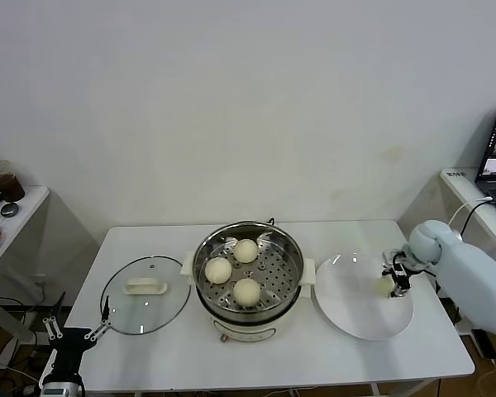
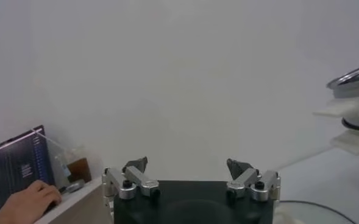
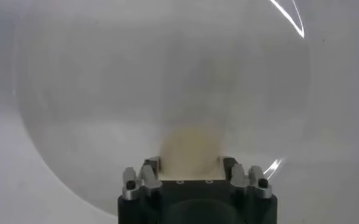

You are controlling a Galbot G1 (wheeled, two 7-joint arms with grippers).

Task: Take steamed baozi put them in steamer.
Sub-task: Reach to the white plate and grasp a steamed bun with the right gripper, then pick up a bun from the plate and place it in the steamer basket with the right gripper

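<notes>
Steel, round and shiny: steamer point(image 1: 249, 277) on a cream-white base with side handles, standing at the middle of the white table point(image 1: 190, 364). Three pale cream-white round baozi on its perforated tray: one at the far side point(image 1: 245, 251), one toward the robot's left point(image 1: 218, 270), one at the near side point(image 1: 246, 290), all apart from each other. Just beside the steamer on the robot's left, a round glass lid point(image 1: 145, 295) with a white handle, lying flat on the tabletop. On the robot's right, just beside the steamer handle, a flat round white plate point(image 1: 351, 310).

Down over the far right part of that plate, the right gripper point(image 1: 391, 284) point(image 3: 190, 164), pointing at the plate surface. Between its fingers point(image 3: 150, 165), a fourth pale bun point(image 3: 190, 149) point(image 1: 386, 284), filling the gap, with the fingers pressed against both its sides. Whether the bun rests on the plate or is lifted off it: cannot tell.

Held raised at the near left corner of the table, the left gripper point(image 1: 78, 329) point(image 2: 188, 167), jaws spread wide, holding nothing, close to the lid's near rim.
</notes>
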